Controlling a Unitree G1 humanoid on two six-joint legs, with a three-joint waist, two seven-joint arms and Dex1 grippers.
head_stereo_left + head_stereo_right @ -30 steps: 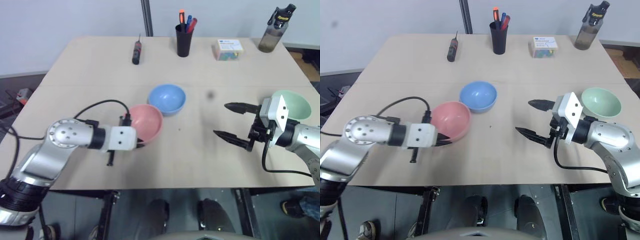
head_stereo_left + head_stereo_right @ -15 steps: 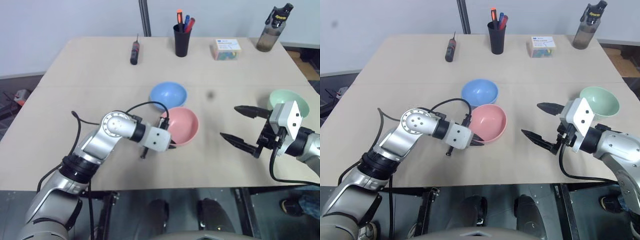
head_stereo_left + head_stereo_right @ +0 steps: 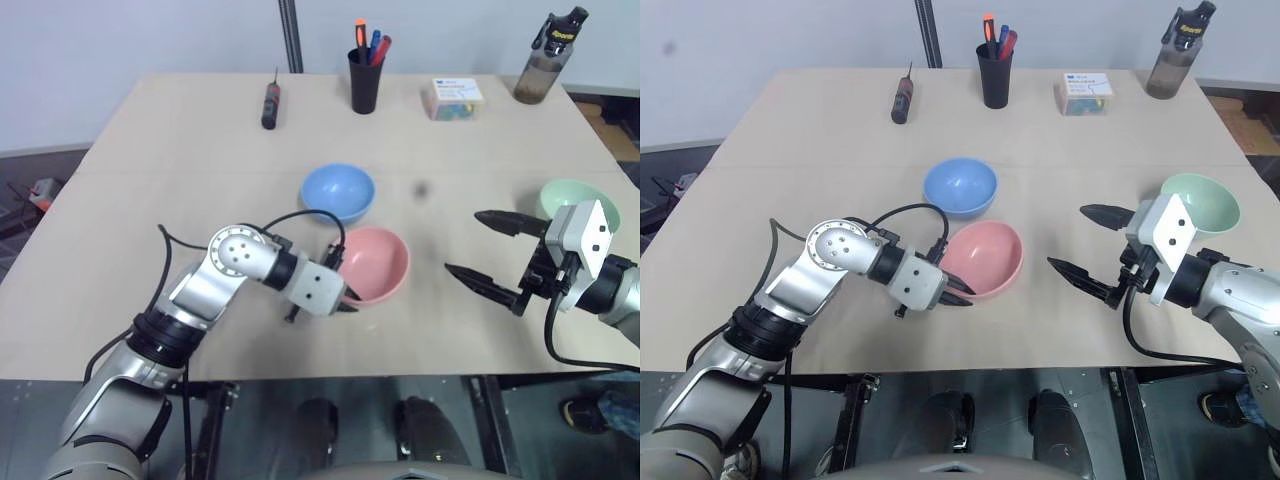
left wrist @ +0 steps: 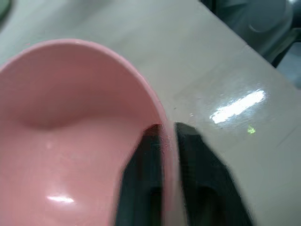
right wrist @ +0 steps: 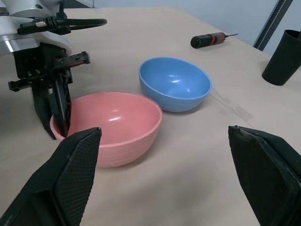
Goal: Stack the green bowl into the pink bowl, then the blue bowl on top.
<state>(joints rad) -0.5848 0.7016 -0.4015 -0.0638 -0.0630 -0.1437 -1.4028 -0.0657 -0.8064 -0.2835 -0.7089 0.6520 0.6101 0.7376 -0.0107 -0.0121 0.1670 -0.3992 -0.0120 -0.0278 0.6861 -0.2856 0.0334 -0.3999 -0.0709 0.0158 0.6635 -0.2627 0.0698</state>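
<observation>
The pink bowl (image 3: pixel 375 262) stands upright on the table, just in front of the blue bowl (image 3: pixel 338 192). My left gripper (image 3: pixel 340 300) is at the pink bowl's near left rim. In the left wrist view one finger (image 4: pixel 141 183) is inside the bowl and the other outside, shut on the rim (image 4: pixel 165 136). The green bowl (image 3: pixel 1202 200) sits at the right edge, partly hidden behind my right wrist. My right gripper (image 3: pixel 1067 237) hovers open and empty to the right of the pink bowl, pointing at it.
Along the table's far side stand a black pen cup (image 3: pixel 366 80), a screwdriver (image 3: pixel 270 103), a small box (image 3: pixel 455 98) and a dark bottle (image 3: pixel 547 60). A black cable (image 3: pixel 290 215) loops from my left wrist past the blue bowl.
My left gripper has dragged the pink bowl to the right, from left of the blue bowl to in front of it. The right gripper has stayed open and nearly still.
</observation>
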